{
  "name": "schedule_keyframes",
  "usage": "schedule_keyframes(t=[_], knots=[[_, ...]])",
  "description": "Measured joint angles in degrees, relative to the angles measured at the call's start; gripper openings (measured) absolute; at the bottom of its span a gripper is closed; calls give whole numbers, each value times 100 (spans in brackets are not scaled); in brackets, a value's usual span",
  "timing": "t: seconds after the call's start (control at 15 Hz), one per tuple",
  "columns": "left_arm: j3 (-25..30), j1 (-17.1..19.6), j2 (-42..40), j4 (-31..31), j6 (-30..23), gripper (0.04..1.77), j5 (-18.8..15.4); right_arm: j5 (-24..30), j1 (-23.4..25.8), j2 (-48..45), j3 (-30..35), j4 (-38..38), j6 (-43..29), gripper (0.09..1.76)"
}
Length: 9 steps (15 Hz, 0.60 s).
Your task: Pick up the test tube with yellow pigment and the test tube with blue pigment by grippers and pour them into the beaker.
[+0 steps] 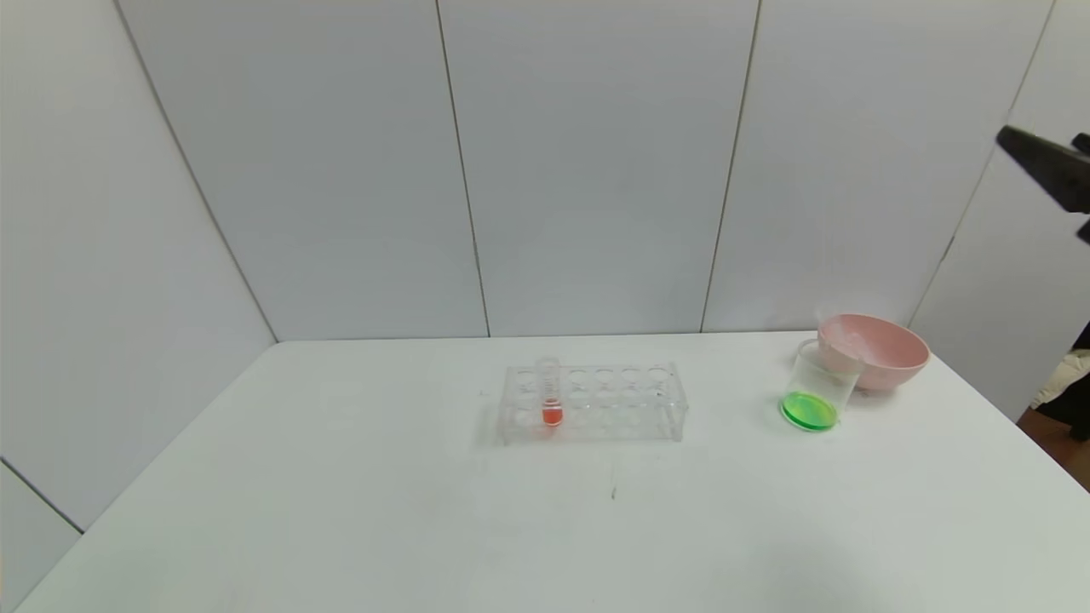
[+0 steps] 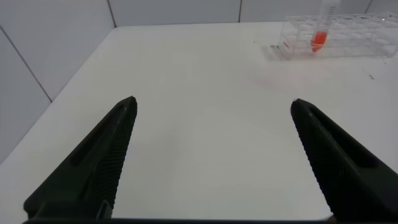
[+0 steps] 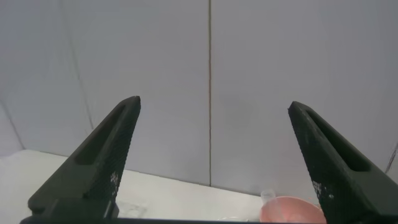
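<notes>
The beaker (image 1: 817,393) stands at the right of the table with green liquid in its bottom, close beside a pink bowl. The test tube with yellow pigment and the test tube with blue pigment are out of view. My right gripper (image 1: 1041,149) (image 3: 214,102) is raised high at the right edge, facing the back wall, open with nothing between its fingers. My left gripper (image 2: 213,106) does not show in the head view. In its wrist view it is open and empty over bare table, well short of the rack.
A clear tube rack (image 1: 592,400) (image 2: 339,38) stands mid-table, holding one tube of red-orange liquid (image 1: 551,398) (image 2: 319,37). The pink bowl (image 1: 877,351) (image 3: 292,211) sits behind the beaker, with a clear tube end (image 3: 268,196) sticking up at its rim. White walls enclose the table (image 1: 341,511).
</notes>
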<state>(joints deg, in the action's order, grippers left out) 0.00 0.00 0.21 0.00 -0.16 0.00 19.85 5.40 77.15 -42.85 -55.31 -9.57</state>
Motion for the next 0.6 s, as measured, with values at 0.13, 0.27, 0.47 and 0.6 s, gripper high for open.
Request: schedule_keyframes(t=[0.13,0.27,0.47,0.6], knots=[[0,-5,0,0,0,176,0,155,9,-1023,368,345,0,170],[0,-2,0,0,0,176,0,284,13,-2139,633,1062,-2,170],[0,-2,0,0,0,176,0,366,11,-3755,813,2405,11,170],[0,-2,0,0,2,176,0,399,-13,-4635,866,3100,76,170]])
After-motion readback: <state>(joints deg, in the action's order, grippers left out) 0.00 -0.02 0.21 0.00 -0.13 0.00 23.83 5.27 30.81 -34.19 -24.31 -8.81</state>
